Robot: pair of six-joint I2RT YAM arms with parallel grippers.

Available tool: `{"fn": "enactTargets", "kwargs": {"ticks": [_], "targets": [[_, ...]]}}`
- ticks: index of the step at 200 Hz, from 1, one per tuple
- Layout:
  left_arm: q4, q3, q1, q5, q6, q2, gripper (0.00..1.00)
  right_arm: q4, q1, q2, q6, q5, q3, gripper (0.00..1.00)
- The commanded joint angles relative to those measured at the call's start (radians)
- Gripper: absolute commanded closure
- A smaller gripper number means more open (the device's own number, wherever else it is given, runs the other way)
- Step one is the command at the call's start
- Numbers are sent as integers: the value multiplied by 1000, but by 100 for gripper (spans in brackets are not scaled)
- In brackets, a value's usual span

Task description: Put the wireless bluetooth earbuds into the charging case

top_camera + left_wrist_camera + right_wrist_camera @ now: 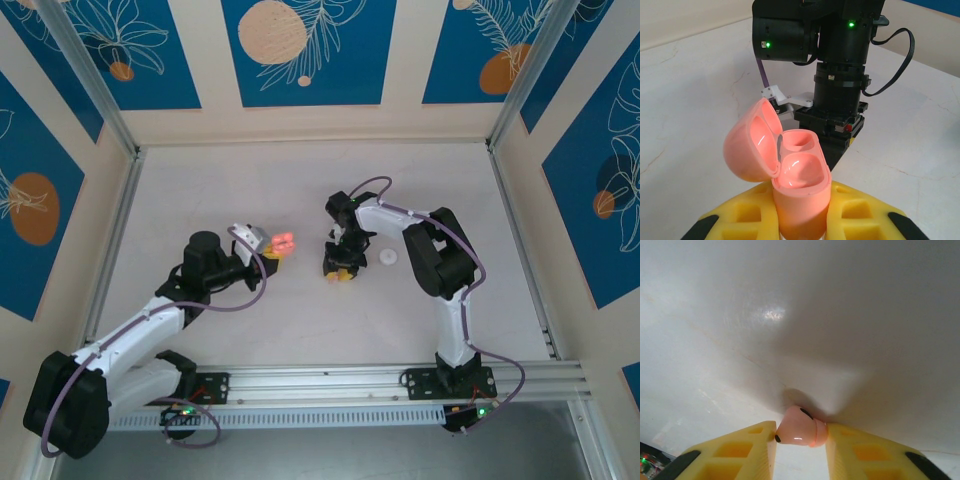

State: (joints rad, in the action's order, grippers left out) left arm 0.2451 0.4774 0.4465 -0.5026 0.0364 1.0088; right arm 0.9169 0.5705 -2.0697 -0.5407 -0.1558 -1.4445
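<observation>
Left wrist: the yellow left fingers (pixel 860 215) are closed on the lower body of the case (pixel 802 200), one on each side.
Case: it stands upright with its lid swung open and leaning left. Two rounded wells in the base and two hollows in the lid are open to view, glossy pink inside.
Behind the case: the black right arm (pixel 840 65) points down at the table (pixel 700 100) with two green lights lit on it. It is near the case but apart from it.
Right wrist: the yellow right fingers (pixel 740 455) stand narrow and press an earbud (pixel 799 427) from both sides.
Earbud: it is pale pink with small dark marks and sits at the fingertips, low over the table with its shadow close behind. I cannot tell whether it touches the table.
Top external: the left fingers and case are left of the table's middle. The right fingers are just to their right, pointing down, with a gap between the two.
Pale piece (pixel 388 257): it is small and round and lies on the table just right of the right fingers. It is too small to tell what it is.
</observation>
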Motion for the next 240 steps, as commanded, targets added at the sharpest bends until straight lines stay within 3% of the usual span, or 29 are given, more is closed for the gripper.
{"fn": "enactTargets", "kwargs": {"ticks": [1, 72, 117, 158, 240], "targets": [[-19, 0, -16, 4, 38, 2, 86, -26, 8, -27, 8, 35, 2, 72], [-9, -8, -14, -25, 61, 69, 88, -143, 8, 80, -14, 46, 89, 74], [205, -82, 27, -39, 35, 151, 90, -293, 6, 239, -42, 76, 229, 74], [231, -65, 107, 13, 96, 257, 91, -433, 6, 370, -51, 79, 356, 74], [401, -56, 170, 40, 104, 391, 91, -658, 12, 621, -55, 43, 534, 75]]}}
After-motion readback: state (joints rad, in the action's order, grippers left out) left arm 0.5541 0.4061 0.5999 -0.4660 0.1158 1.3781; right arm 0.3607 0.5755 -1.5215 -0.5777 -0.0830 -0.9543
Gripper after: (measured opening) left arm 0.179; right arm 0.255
